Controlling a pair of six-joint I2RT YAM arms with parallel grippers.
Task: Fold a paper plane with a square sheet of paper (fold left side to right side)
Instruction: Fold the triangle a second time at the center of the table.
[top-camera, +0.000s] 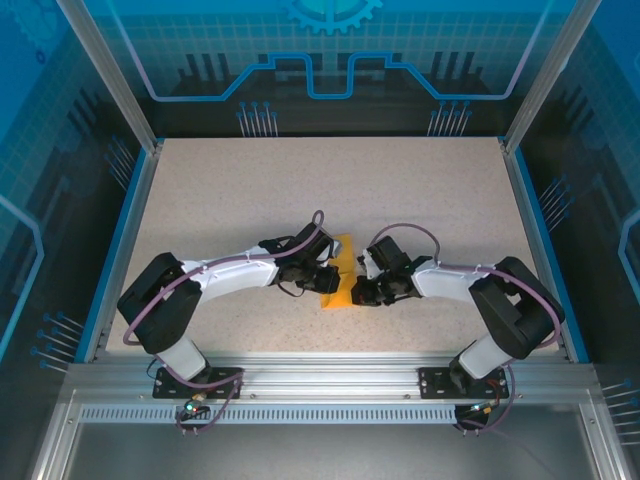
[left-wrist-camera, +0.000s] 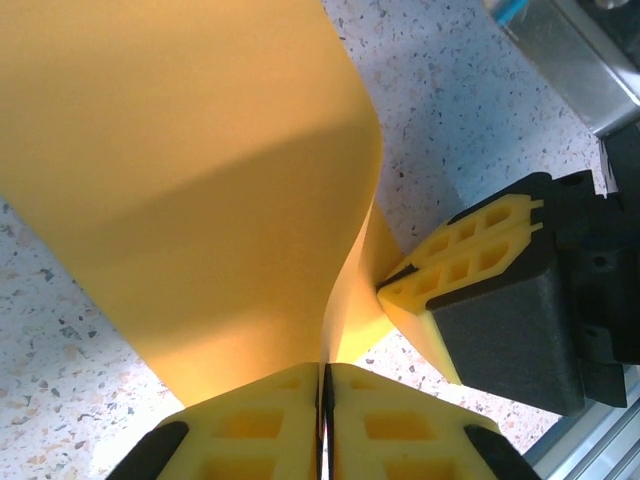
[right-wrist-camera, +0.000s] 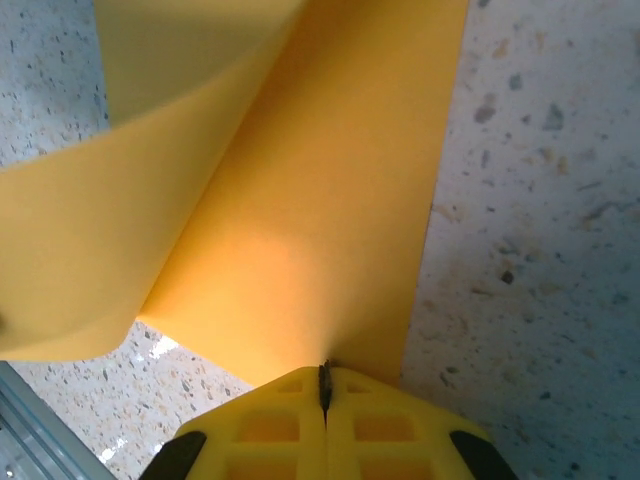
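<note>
The square sheet of paper (top-camera: 340, 297), bright orange, lies mid-table between my two grippers, doubled over and bowed upward rather than shaped as a paper plane. My left gripper (top-camera: 330, 272) is nearly shut on its left side. In the left wrist view the sheet (left-wrist-camera: 200, 180) curls up from the pinch of the nearly closed yellow jaws (left-wrist-camera: 325, 372). My right gripper (top-camera: 358, 283) is shut on the opposite edge, and its yellow tips (left-wrist-camera: 392, 284) press the paper there. From the right wrist, the paper (right-wrist-camera: 320, 220) runs out flat from the closed jaws (right-wrist-camera: 323, 374), with a loose flap arching on the left.
The speckled tabletop (top-camera: 300, 190) has free room behind the arms. Blue rails (top-camera: 118, 240) border the left and right sides. An aluminium frame rail (top-camera: 330, 375) runs along the near edge, on the near side of both grippers.
</note>
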